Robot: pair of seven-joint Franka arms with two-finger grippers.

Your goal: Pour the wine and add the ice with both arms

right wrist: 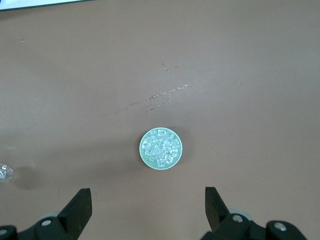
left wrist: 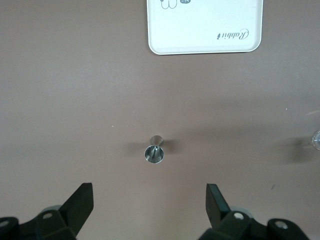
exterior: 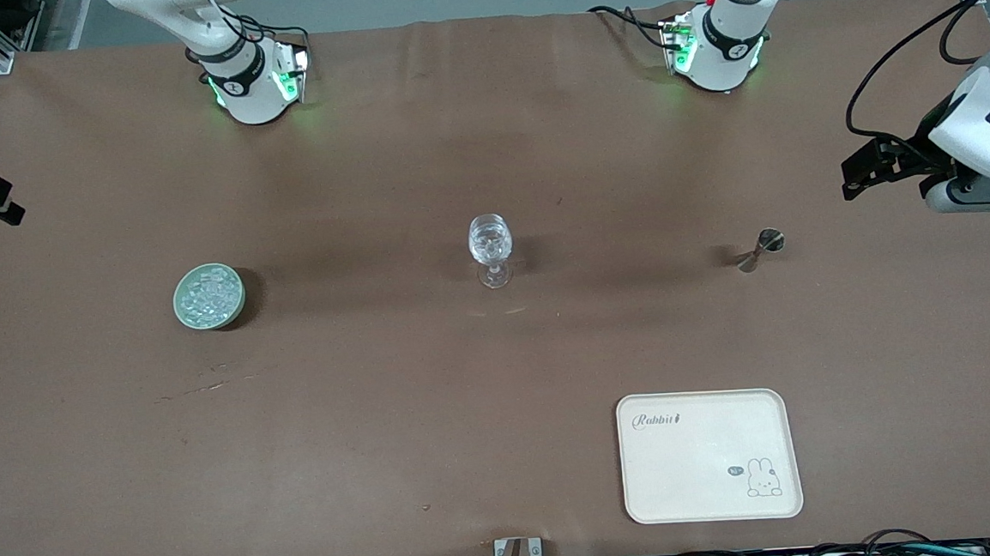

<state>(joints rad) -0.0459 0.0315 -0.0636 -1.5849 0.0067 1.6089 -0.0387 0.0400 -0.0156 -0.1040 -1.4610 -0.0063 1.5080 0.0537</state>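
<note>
On the tabletop (exterior: 487, 141) the glass (exterior: 491, 248) is standing midway between jigger (exterior: 760, 250) and dish (exterior: 209, 296) of ice (right wrist: 161, 148), while left tool (left wrist: 150, 200) and right tool (right wrist: 148, 200) are hanging spread and empty above each, seemingly poised to descend.

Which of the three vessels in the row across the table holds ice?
The pale green round dish, at the right arm's end, is piled with ice. The stemmed glass and small metal cup hold no cubes.
</note>
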